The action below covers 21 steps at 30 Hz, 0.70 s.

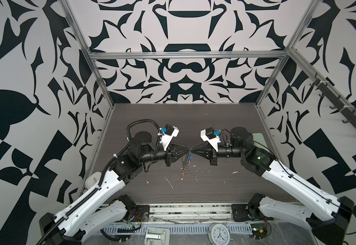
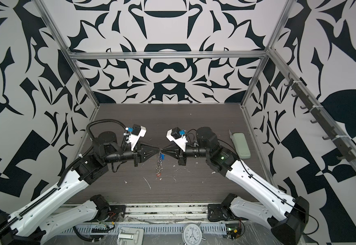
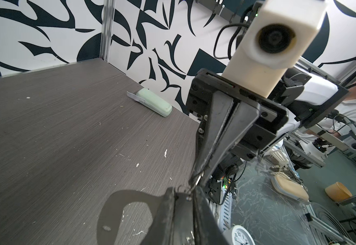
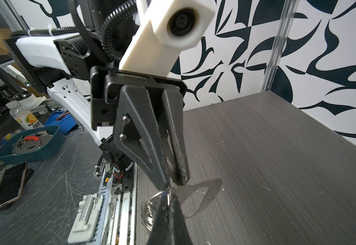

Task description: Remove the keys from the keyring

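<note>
We count two grippers, tips meeting mid-frame: left gripper [image 1: 187, 150] clamps keyring [image 1: 186, 167] loop, right gripper [image 1: 194, 151] clamps chain ring. Below hang two: blue key [image 1: 191, 157], red key [image 1: 182, 175] lowest.

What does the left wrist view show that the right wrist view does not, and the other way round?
Only the left wrist view: the green case by the wall, a clock, and the right gripper with its fingers shut. Only the right wrist view: a phone, a bottle, and the left gripper. Both: the grey loop of the keyring, held above the table.
</note>
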Each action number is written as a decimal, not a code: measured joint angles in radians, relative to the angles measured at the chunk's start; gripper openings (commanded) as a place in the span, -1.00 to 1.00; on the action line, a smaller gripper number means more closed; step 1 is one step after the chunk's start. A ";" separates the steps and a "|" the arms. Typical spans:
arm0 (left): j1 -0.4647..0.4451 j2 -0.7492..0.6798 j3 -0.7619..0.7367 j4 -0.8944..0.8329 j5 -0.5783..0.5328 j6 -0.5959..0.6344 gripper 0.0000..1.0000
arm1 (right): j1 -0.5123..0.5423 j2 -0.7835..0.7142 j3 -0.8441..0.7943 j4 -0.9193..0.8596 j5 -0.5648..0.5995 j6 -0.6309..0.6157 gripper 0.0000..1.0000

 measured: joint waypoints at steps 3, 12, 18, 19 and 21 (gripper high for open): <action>0.000 0.001 0.000 0.001 0.004 -0.002 -0.60 | 0.000 0.002 0.000 0.000 -0.001 0.003 -1.00; 0.005 0.026 0.002 0.014 0.015 -0.011 -0.55 | -0.007 0.013 0.000 -0.001 -0.002 0.030 -1.00; 0.008 0.026 0.002 0.010 0.014 -0.010 -0.55 | -0.011 0.033 0.006 0.007 -0.026 0.055 -1.00; 0.009 0.026 0.005 0.004 0.012 -0.009 -0.55 | -0.012 0.035 0.009 0.005 -0.030 0.056 -1.00; 0.009 0.020 0.011 -0.008 0.008 -0.003 -0.55 | -0.014 0.042 0.020 -0.001 -0.040 0.063 -1.00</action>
